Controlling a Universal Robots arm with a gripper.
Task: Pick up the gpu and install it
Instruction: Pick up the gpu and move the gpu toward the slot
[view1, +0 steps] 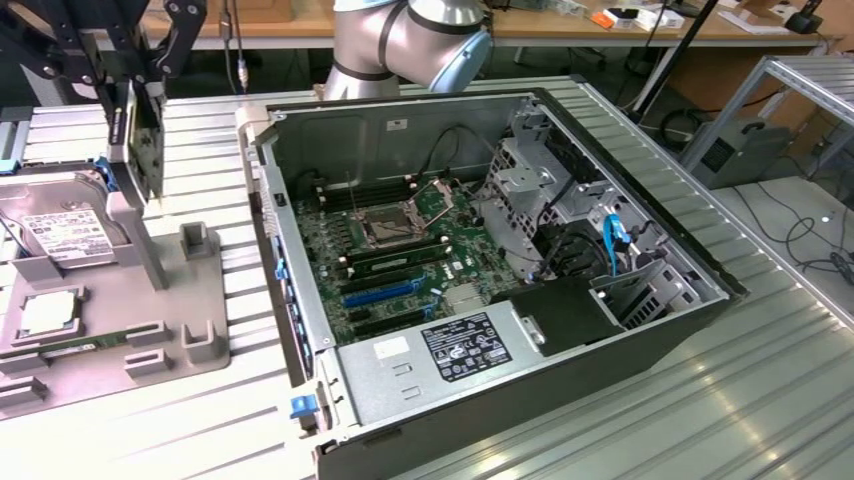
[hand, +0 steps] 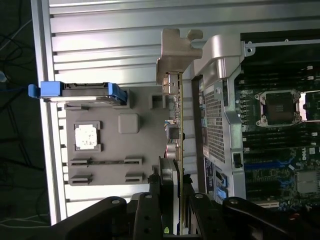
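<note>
The gpu (view1: 144, 140) is a thin black card that hangs on edge from my gripper (view1: 134, 75) at the exterior view's upper left. It is just above the grey tray's upright stand (view1: 134, 235). In the wrist view I see the gpu (hand: 179, 125) edge-on, with its silver bracket (hand: 175, 55) at the far end. My gripper (hand: 177, 200) is shut on the card's near end, one finger on each side. The open computer case (view1: 507, 250) lies to the exterior view's right, and the motherboard's blue slot (view1: 387, 292) is exposed.
The grey tray (view1: 200, 300) holds a silver hard drive (view1: 60, 235) and a square processor chip (view1: 47, 312). The case's side wall (view1: 274, 230) rises between the tray and the motherboard (hand: 275, 130). A drive cage (view1: 527, 190) and cables fill the case's right half. The table is ribbed metal.
</note>
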